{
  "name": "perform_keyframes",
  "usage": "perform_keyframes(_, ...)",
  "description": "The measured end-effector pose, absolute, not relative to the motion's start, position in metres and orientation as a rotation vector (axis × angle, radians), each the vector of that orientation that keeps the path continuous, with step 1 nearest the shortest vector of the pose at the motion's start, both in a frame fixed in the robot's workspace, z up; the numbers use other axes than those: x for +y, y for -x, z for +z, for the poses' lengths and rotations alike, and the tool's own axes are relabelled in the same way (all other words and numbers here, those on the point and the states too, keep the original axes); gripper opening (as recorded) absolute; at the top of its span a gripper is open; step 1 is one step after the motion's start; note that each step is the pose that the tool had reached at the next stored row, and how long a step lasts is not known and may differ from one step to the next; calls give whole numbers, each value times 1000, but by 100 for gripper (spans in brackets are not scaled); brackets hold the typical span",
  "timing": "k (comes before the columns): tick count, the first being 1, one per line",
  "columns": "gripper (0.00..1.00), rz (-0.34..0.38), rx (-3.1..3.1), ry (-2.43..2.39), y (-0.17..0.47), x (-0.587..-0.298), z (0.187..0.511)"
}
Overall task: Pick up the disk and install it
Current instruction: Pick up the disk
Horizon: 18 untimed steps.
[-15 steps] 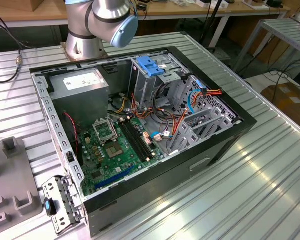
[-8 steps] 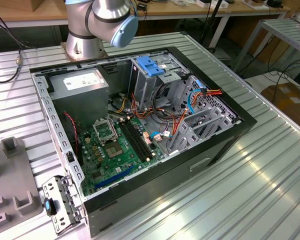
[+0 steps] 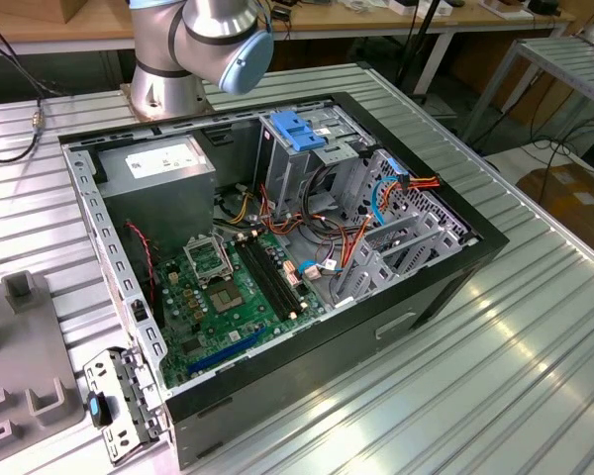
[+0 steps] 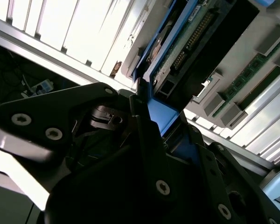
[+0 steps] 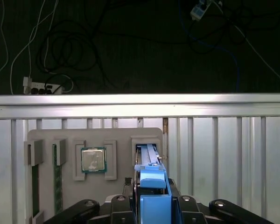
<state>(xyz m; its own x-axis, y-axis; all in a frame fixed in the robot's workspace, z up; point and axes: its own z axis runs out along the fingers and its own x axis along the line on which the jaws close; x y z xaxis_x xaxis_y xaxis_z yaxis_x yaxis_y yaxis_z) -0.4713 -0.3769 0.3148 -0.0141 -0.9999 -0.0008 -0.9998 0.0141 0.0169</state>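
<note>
On the grey parts tray (image 5: 123,135), in the first wrist view, you pass the memory sticks (image 5: 57,177) in their slots, then the processor (image 5: 93,160) in its pocket. Last comes the slot at the tray's end farthest from the sticks, and there stands the disk (image 5: 148,158), on edge, blue rail towards the camera. Your gripper (image 5: 154,198) is pinching it, pressed in on both flanks. The second wrist view shows the same hold, with the blue rail wedged between the dark fingers (image 4: 144,140). Whether the disk has cleared its slot I cannot tell. So count the pick as begun — the grasp looks made. The install is all left: in the exterior view the open computer case (image 3: 445,287) lies ready, while your disk is at the tray, not in the case.
</note>
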Motion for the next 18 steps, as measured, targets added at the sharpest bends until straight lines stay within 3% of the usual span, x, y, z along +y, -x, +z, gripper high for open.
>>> perform_keyframes(18, 37, -20, -2229, -2198, 471, -377, 365)
